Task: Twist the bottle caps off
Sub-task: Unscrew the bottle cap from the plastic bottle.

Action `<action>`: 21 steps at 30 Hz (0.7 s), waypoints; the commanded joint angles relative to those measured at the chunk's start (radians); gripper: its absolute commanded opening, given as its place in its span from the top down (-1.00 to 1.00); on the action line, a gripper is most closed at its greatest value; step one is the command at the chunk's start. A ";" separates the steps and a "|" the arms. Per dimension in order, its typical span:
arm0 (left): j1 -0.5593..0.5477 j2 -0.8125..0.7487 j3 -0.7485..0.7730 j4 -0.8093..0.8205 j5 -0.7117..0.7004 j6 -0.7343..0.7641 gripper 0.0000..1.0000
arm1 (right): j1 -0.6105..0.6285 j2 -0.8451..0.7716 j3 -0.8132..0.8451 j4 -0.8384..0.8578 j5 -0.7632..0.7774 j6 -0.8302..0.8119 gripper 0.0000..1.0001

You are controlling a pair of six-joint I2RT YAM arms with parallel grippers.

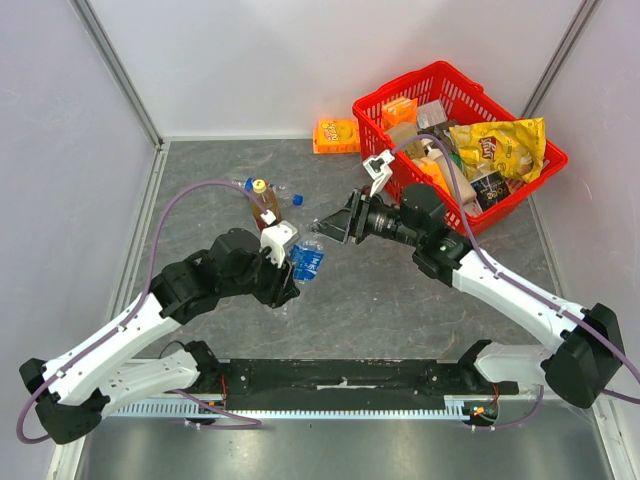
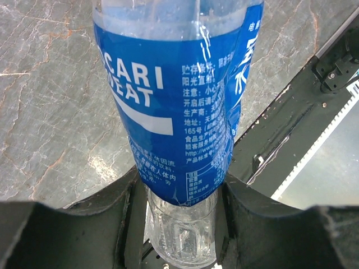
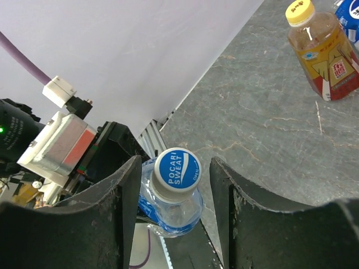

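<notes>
A clear bottle with a blue label [image 1: 306, 262] [image 2: 179, 101] is held off the table, tilted, with my left gripper [image 1: 292, 272] [image 2: 180, 188] shut on its lower body. Its whitish cap with a blue top [image 3: 177, 170] points at my right gripper [image 1: 324, 228] [image 3: 175, 163]. The right jaws stand on either side of that cap, open, with a gap on the right side. The amber bottle [image 1: 266, 205] [image 3: 325, 56] stands behind with its yellow cap [image 1: 259, 185] [image 3: 299, 12] on. Another blue-labelled bottle [image 1: 248, 184] [image 3: 349, 17] shows partly beside it. A small blue cap [image 1: 297, 199] is on the end of that bottle.
A red basket [image 1: 398, 81] full of snack packs stands at the back right, next to the right arm. An orange box [image 1: 336, 135] lies by the back wall. A black rail [image 1: 340, 378] runs along the near edge. White walls close in three sides.
</notes>
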 commanded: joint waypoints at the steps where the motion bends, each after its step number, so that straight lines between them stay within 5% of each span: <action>1: 0.002 -0.019 0.001 0.037 0.023 0.039 0.96 | 0.004 -0.034 -0.016 0.103 -0.017 0.058 -0.16; 5: 0.002 -0.019 -0.001 0.037 0.023 0.037 0.96 | 0.004 -0.034 -0.019 0.127 -0.027 0.079 -0.08; 9: 0.002 -0.019 -0.002 0.037 0.025 0.036 0.96 | 0.004 -0.031 -0.016 0.125 -0.036 0.079 0.49; 14: 0.002 -0.025 -0.002 0.037 0.025 0.034 0.96 | 0.004 -0.034 -0.008 0.110 -0.034 0.063 0.91; 21: 0.002 -0.039 0.013 0.040 0.052 0.028 0.96 | 0.004 -0.054 -0.013 0.151 -0.062 0.032 1.00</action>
